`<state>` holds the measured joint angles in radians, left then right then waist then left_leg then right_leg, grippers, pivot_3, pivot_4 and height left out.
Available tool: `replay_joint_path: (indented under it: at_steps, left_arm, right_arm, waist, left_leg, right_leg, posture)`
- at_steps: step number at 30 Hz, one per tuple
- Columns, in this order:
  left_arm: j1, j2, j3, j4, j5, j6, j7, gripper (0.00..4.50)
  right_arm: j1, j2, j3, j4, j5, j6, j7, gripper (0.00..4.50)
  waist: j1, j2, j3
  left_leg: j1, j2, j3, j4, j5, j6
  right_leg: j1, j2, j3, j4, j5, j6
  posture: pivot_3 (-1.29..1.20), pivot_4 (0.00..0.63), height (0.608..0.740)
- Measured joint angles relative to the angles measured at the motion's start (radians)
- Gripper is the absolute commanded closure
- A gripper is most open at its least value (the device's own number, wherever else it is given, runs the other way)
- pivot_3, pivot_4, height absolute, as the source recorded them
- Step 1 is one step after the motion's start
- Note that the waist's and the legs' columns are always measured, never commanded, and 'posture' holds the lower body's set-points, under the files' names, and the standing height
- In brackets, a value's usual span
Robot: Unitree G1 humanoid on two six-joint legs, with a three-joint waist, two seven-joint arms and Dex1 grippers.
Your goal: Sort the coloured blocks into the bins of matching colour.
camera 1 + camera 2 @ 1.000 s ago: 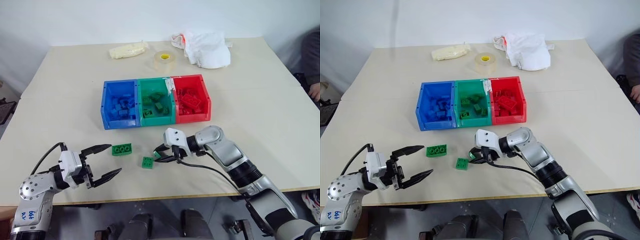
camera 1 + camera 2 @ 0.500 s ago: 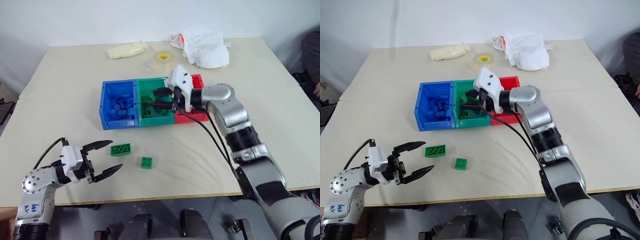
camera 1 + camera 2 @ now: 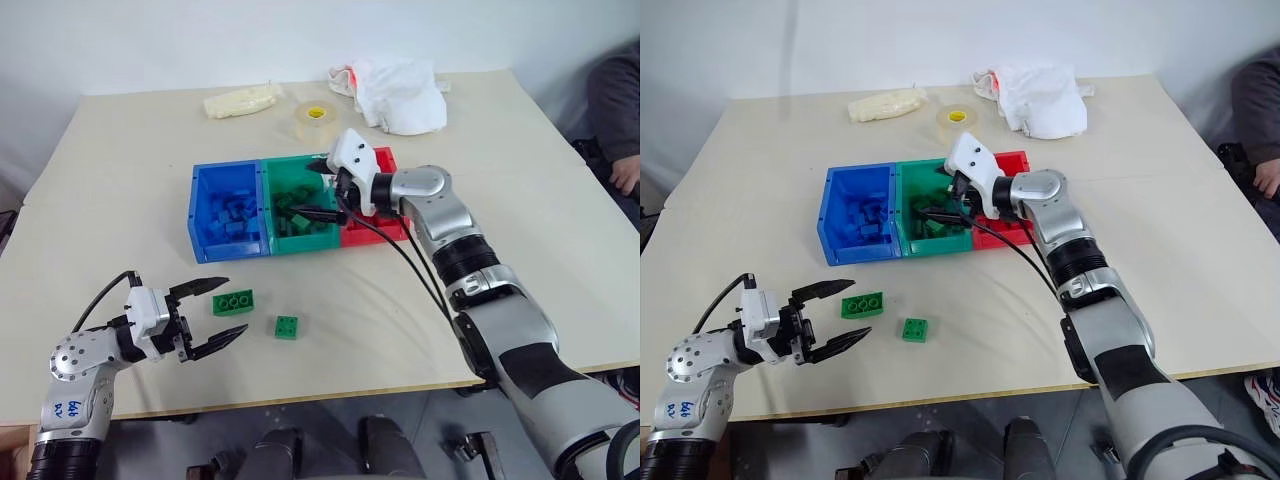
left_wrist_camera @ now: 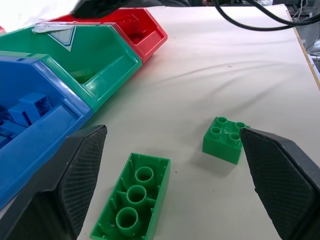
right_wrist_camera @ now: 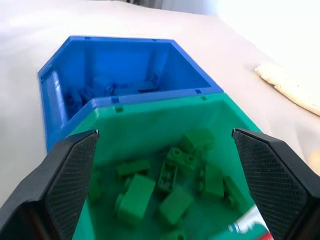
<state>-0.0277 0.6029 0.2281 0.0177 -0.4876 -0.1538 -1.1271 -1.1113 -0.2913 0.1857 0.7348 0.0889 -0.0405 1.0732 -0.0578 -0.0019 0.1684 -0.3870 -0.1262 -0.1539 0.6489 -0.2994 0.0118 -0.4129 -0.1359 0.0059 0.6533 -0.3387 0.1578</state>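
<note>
Seen from the head, left eye: left gripper [image 3: 216, 312] spread wide and empty near the table's front edge, with the long green brick [image 3: 232, 301] lying just past its farther fingertip and the small square green brick [image 3: 286, 326] a little beyond the nearer fingertip, toward the middle of the table. Farther back, right gripper [image 3: 322, 190] held over the green bin [image 3: 276, 236], fingers parted, nothing between them, well apart from both loose bricks. Judged from this, left arm clearly the nearer one for either brick. Seen from the right eye: same layout, blue bin [image 3: 826, 238] and red bin [image 3: 1018, 160] flanking the green one. Seen from the left wrist: two black fingers [image 4: 80, 170] standing wide apart, the long brick between them but close beside one finger, hollow side up, long axis running roughly along the reach and slightly slanted; the square brick near the opposite fingertip, studs up. Likely needs only a short reach forward to straddle the long brick across its narrow width. Seen from the right wrist: fingers [image 5: 60, 185] open wide around a look down into the green bin, several green bricks [image 5: 170, 192] heaped on its floor.
</note>
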Motion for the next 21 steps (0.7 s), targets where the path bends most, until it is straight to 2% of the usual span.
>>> replay_joint_path:
  at_steps: [5,12,18,21]
  left_arm:
    - [-0.036,0.002,-0.003,0.033,0.001,0.000,-0.011,0.00]
    - [-0.080,0.003,-0.013,0.074,0.003,-0.001,-0.033,0.00]
    - [-0.091,0.009,-0.012,0.104,0.003,-0.002,-0.057,0.00]
    - [-0.103,0.011,-0.013,0.122,0.003,-0.002,-0.068,0.00]
  right_arm:
    - [0.192,-0.113,0.000,-0.249,0.061,0.047,0.127,0.03]
    - [0.533,-0.400,-0.090,-0.616,0.180,0.209,0.241,0.03]
    - [0.730,-0.587,-0.208,-0.709,0.213,0.273,0.257,0.03]
    - [0.741,-0.604,-0.241,-0.719,0.220,0.283,0.243,0.03]
  waist:
    - [0.009,0.000,0.000]
    - [0.032,0.000,0.000]
    - [0.033,0.000,0.000]
    - [0.029,0.000,0.000]
  left_leg:
    - [0.000,0.000,0.000,0.001,0.000,0.000]
    - [-0.001,0.001,0.001,0.001,0.000,0.000]
    - [0.000,0.001,0.004,0.002,0.000,0.000]
    - [0.000,0.002,0.005,0.002,0.000,0.000]
  right_leg:
    - [0.000,0.000,0.000,0.000,0.000,0.000]
    - [0.001,0.001,0.000,-0.007,0.000,0.000]
    - [0.001,0.001,0.001,-0.008,0.000,-0.001]
    - [0.001,0.001,0.002,-0.008,0.001,-0.001]
  posture:
    - [0.00,0.150,0.740]
    - [0.00,0.150,0.740]
    - [0.00,0.150,0.740]
    - [0.00,0.150,0.740]
